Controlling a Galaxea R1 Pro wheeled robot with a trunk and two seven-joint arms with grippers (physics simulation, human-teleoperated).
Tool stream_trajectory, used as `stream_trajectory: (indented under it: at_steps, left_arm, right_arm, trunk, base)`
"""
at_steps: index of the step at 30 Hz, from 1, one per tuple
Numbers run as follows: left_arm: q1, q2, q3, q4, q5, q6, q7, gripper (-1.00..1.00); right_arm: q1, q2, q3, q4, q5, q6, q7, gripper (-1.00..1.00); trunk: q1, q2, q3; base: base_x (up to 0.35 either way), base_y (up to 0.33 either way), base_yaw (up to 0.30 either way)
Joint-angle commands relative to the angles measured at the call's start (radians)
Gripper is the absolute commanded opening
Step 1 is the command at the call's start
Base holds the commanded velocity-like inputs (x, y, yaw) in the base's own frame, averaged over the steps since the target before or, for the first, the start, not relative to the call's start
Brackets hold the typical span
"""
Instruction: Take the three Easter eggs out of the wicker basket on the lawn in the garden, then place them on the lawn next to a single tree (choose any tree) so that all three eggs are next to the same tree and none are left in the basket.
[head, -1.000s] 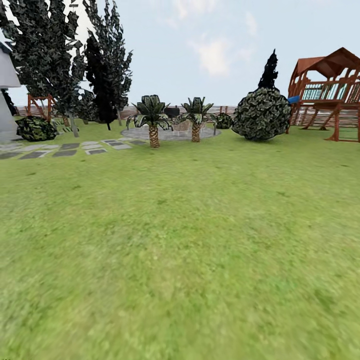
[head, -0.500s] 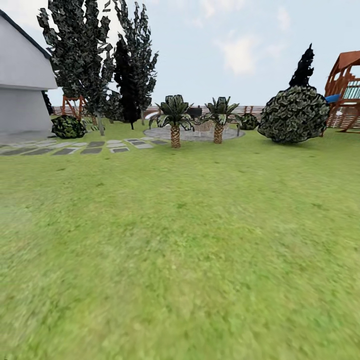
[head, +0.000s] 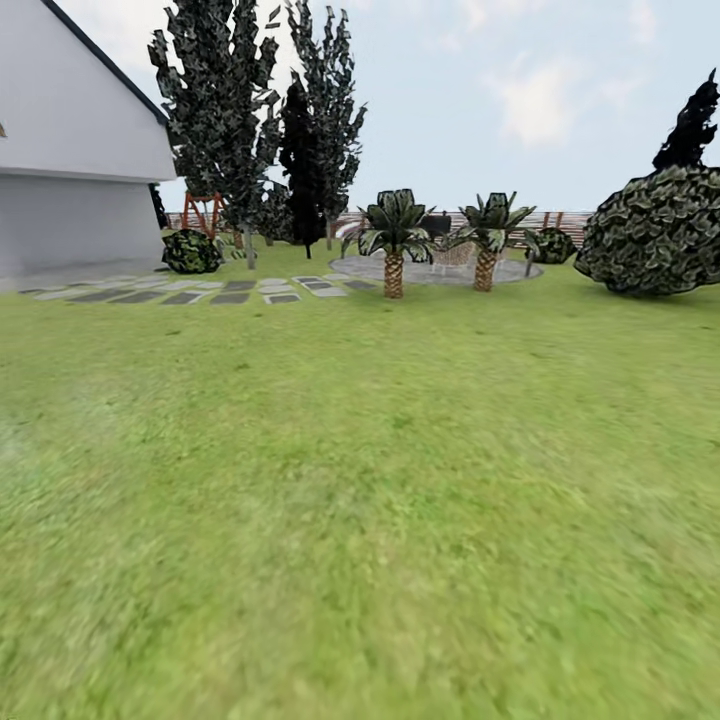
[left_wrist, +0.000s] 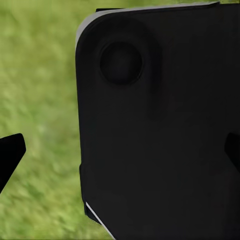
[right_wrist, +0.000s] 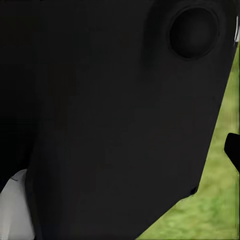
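Observation:
The lawn (head: 360, 480) spreads wide and green in front of me in the head view. The Easter eggs and the wicker basket are out of view. A tall tree (head: 215, 100) with a pale trunk and dark speckled leaves stands at the far left, beside the house. In the left wrist view my left gripper (left_wrist: 120, 152) hangs open over grass, its fingertips (left_wrist: 10, 155) at opposite edges, with a black body panel (left_wrist: 160, 125) of the robot behind. My right gripper (right_wrist: 120, 150) shows one fingertip (right_wrist: 233, 149) far out at the edge, open, against a black panel (right_wrist: 110, 115).
A white house (head: 70, 170) stands far left, with stepping stones (head: 200, 295) leading from it. Two short palms (head: 394, 235) flank a grey round patio (head: 430, 270). A black-leaved tree (head: 303, 150) is behind, and a big round bush (head: 655, 230) at far right.
The head camera has swung left: the whole scene has slid right, the wooden playset has left the picture and the white house has come further into view.

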Motion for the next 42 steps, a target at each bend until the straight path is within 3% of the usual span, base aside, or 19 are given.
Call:
stream_trajectory:
  at_steps: [1,11,42]
  left_arm:
    - [0.0,0.0,0.0,0.0,0.0,-0.003,0.0,1.0]
    - [0.0,0.0,0.0,0.0,0.0,-0.003,0.0,1.0]
    - [0.0,0.0,-0.001,0.0,-0.001,-0.003,0.0,1.0]
  right_arm:
    - [0.0,0.0,0.007,-0.001,0.0,-0.001,0.001,1.0]
    - [0.0,0.0,0.003,-0.002,-0.004,-0.002,0.0,1.0]
    - [0.0,0.0,0.003,-0.003,-0.006,-0.002,0.001,1.0]
  trunk:
    - [0.001,0.0,-0.001]
    - [0.001,0.0,-0.001]
    - [0.001,0.0,-0.001]
  base:
    - [0.328,0.002,0.261]
    - [0.328,0.0,0.198]
    - [0.337,0.0,0.006]
